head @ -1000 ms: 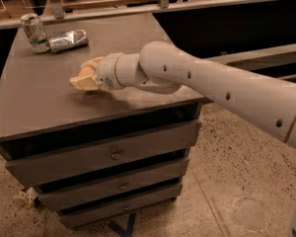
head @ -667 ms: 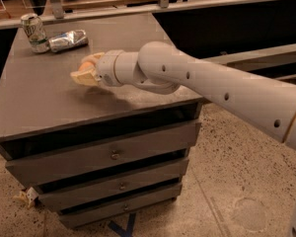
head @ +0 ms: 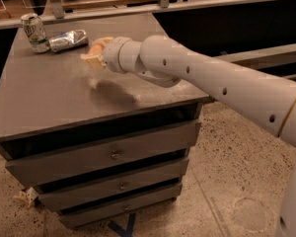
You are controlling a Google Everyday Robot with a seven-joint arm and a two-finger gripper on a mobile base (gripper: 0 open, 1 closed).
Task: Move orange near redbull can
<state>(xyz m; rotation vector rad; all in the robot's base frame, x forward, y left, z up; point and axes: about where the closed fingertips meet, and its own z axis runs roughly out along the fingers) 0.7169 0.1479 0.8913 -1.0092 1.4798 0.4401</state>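
The orange (head: 95,49) sits between the cream fingers (head: 90,61) of my gripper (head: 95,51), which is shut on it and holds it a little above the tabletop, over its own shadow. The redbull can (head: 68,40), silver and crinkled, lies on its side at the back left of the cabinet top, just left of the gripper and apart from it. My white arm reaches in from the right.
A stouter green-and-white can (head: 34,32) stands upright left of the redbull can, near the back left corner. The dark cabinet top (head: 49,102) has drawers (head: 113,154) below. A rail and dark shelving run behind it. Speckled floor lies to the right.
My gripper has moved with the orange toward the back of the cabinet top, closer to the redbull can. The cans have not moved.
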